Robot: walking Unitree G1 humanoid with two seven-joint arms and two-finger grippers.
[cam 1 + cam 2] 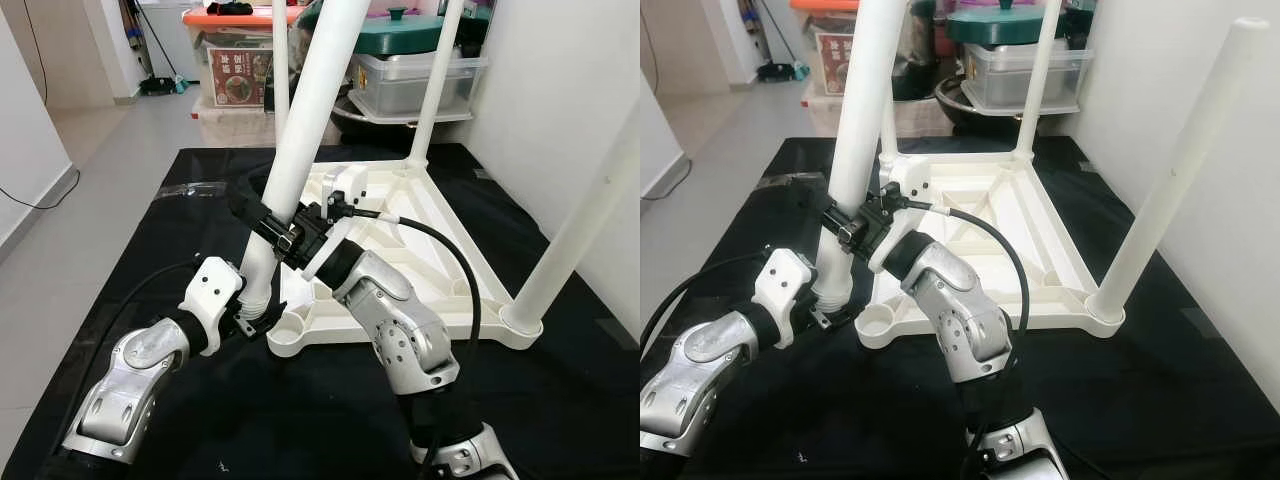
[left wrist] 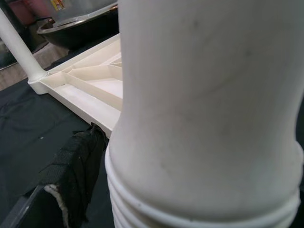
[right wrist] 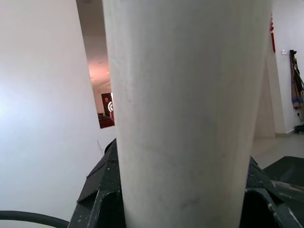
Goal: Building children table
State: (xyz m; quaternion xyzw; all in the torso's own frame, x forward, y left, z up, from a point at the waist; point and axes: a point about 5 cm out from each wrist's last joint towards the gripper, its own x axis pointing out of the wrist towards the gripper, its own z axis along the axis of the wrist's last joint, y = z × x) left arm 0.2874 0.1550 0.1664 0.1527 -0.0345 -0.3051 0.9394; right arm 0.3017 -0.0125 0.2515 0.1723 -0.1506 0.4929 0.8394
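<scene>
A white children's table (image 1: 445, 235) lies upside down on a black mat (image 1: 130, 240). Three of its legs stand up: one at the near right corner (image 1: 590, 215) and two at the back (image 1: 436, 80). A loose fourth leg (image 1: 310, 120) leans tilted just left of the empty near-left corner socket (image 1: 877, 322). My left gripper (image 1: 255, 312) is open around the leg's threaded lower end (image 2: 190, 209). Higher up, my right gripper (image 1: 285, 235) is shut around the shaft (image 3: 185, 104), black fingers (image 3: 99, 199) on both sides.
Storage boxes (image 1: 240, 60) and a clear bin with a green lid (image 1: 410, 60) stand behind the mat. A white wall (image 1: 560, 90) runs close along the right. A black cable (image 1: 450, 260) arcs over my right arm. Grey floor (image 1: 90, 180) opens to the left.
</scene>
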